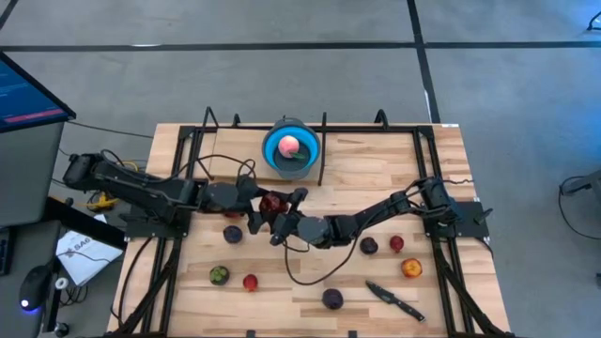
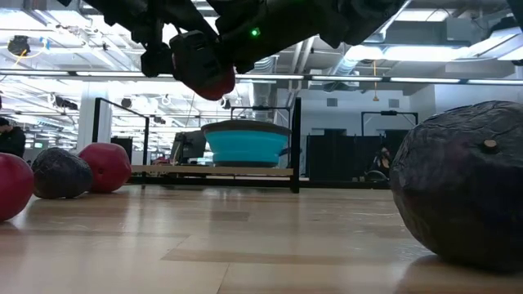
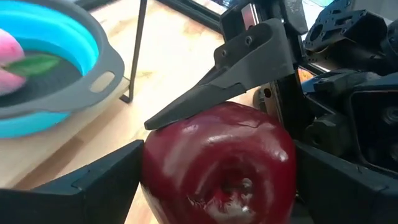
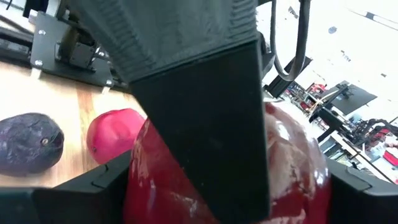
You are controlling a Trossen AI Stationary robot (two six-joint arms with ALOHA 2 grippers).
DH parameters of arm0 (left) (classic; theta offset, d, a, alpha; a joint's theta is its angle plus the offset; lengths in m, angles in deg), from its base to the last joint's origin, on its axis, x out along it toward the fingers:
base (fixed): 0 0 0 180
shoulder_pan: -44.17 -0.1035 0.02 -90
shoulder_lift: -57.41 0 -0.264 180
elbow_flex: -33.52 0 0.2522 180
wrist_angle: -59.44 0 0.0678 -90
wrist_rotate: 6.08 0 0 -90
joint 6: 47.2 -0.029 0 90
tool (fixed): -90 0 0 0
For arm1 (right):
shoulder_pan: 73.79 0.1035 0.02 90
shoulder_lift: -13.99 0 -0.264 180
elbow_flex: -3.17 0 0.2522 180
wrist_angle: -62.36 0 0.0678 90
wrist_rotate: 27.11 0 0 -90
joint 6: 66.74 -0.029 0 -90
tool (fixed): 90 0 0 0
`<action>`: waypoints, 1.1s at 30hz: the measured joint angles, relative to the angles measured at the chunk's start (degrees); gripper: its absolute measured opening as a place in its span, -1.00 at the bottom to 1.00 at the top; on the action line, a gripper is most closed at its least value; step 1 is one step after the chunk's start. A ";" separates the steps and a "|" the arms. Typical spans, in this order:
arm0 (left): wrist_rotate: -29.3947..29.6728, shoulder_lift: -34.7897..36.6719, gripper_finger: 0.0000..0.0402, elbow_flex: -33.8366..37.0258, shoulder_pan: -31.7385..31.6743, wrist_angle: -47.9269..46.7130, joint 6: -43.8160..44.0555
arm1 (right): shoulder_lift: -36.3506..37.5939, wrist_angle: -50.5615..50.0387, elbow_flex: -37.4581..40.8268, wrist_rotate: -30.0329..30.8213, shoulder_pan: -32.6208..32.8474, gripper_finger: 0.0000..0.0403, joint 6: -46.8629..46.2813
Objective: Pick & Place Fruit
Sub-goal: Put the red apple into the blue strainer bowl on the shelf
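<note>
I see a glossy red apple [image 3: 221, 165] held up off the table in front of the blue bowl [image 1: 292, 148], pinched between the fingers of both my left gripper [image 1: 266, 204] and right gripper [image 1: 285, 212]. A pink fruit [image 1: 290, 145] sits inside the bowl. Other fruit lies scattered on the table [image 1: 376, 169], farther from the bowl than the apple.

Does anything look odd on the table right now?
Yes: both grippers are on one red apple above mid-table, the left gripper and right gripper meeting there. A black-handled knife lies loose among the fruit.
</note>
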 joint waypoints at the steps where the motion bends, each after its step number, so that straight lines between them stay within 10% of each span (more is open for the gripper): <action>1: 0.76 0.00 0.84 -0.01 0.36 0.15 -0.52 | 0.00 0.27 0.00 0.02 0.00 0.57 0.02; 18: 2.56 -0.44 0.72 0.22 1.68 0.00 -3.88 | 0.47 -2.16 -2.25 -2.13 -1.42 0.91 -1.02; 33: 0.11 0.41 0.71 0.20 1.82 -1.38 -3.28 | 0.60 -33.92 -6.60 7.47 4.27 0.96 -17.59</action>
